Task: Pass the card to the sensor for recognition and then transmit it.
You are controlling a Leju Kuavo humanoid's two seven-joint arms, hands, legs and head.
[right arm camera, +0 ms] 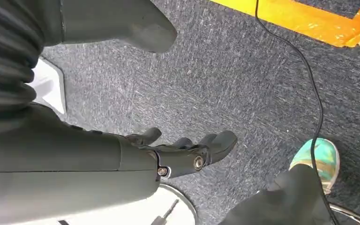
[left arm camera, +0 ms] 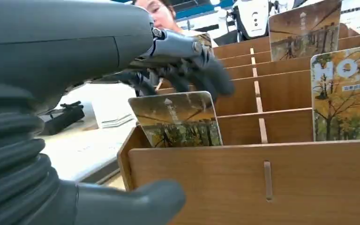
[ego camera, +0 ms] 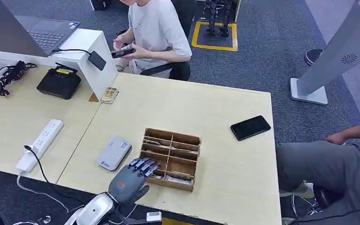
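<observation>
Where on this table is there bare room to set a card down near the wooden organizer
Bare tabletop lies beyond the wooden organizer, and more between it and the black phone. It is crowded on the organizer's near left, where the left hand reaches over it beside the grey card reader.

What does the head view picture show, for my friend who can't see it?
The robot's left hand reaches over the near left corner of a wooden card box on a pale table. A grey sensor lies just left of the box and a black phone to its right. One person sits behind the table, another at the right.
</observation>
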